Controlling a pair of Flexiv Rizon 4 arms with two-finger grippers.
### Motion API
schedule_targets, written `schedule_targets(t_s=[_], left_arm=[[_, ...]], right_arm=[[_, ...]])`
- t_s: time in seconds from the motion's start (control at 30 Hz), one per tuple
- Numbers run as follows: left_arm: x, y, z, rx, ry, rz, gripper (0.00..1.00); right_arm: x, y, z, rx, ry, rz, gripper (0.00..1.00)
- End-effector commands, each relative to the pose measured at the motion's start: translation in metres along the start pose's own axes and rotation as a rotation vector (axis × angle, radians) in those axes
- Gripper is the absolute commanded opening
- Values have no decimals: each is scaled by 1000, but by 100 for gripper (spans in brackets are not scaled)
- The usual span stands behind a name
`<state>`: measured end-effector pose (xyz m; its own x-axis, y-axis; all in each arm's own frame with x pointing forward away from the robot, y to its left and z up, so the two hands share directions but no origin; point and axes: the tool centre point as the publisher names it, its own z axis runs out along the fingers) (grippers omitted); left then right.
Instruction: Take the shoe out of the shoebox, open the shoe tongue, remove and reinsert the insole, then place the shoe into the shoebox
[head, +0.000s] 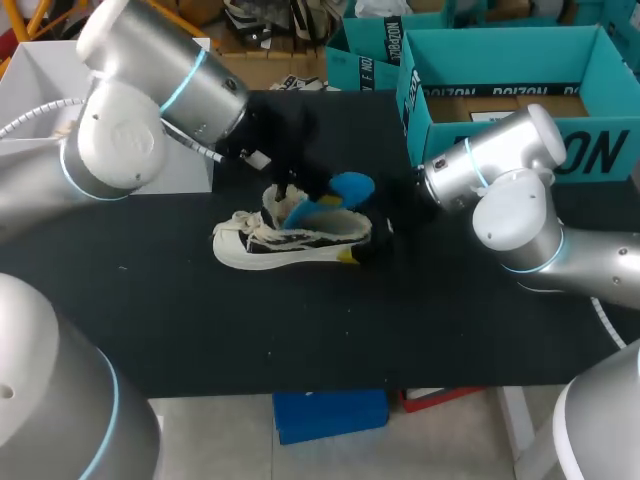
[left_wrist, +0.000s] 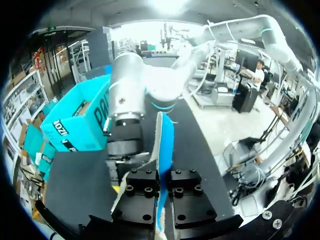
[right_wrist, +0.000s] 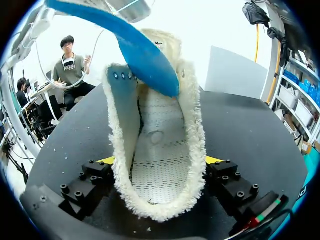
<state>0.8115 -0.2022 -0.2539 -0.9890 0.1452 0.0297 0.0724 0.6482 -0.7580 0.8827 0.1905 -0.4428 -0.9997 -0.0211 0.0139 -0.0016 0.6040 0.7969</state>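
Upright shoe, blue insole half out

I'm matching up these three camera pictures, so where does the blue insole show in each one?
Head view: the insole, mid-table, rising out of the shoe.
Left wrist view: the insole, edge-on between the fingers of the left gripper.
Right wrist view: the insole above the shoe, its tip dipping into the opening ahead of the right gripper.
Shared landmark: the fleece-lined shoe, clear in the head and right wrist views.
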Motion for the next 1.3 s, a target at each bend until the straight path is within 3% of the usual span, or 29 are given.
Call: schedule_targets(t_s=[0.03, 0.27, 0.47, 1.2, 1.3], left_arm=[[-1, -11, -19, 149, 50, -53, 0], [13, -62, -55, 359, 113, -34, 0], [32, -93, -73, 516, 256, -33, 0], [32, -93, -73, 516, 256, -33, 0], [26, -99, -81, 577, 237, -111, 0]], right_arm=[[-1, -2, 1, 1, -1, 1, 0], [-1, -2, 1, 1, -1, 1, 0], [-1, -2, 1, 1, -1, 1, 0], [-1, -2, 1, 1, -1, 1, 0], [-1, -2, 1, 1, -1, 1, 0]])
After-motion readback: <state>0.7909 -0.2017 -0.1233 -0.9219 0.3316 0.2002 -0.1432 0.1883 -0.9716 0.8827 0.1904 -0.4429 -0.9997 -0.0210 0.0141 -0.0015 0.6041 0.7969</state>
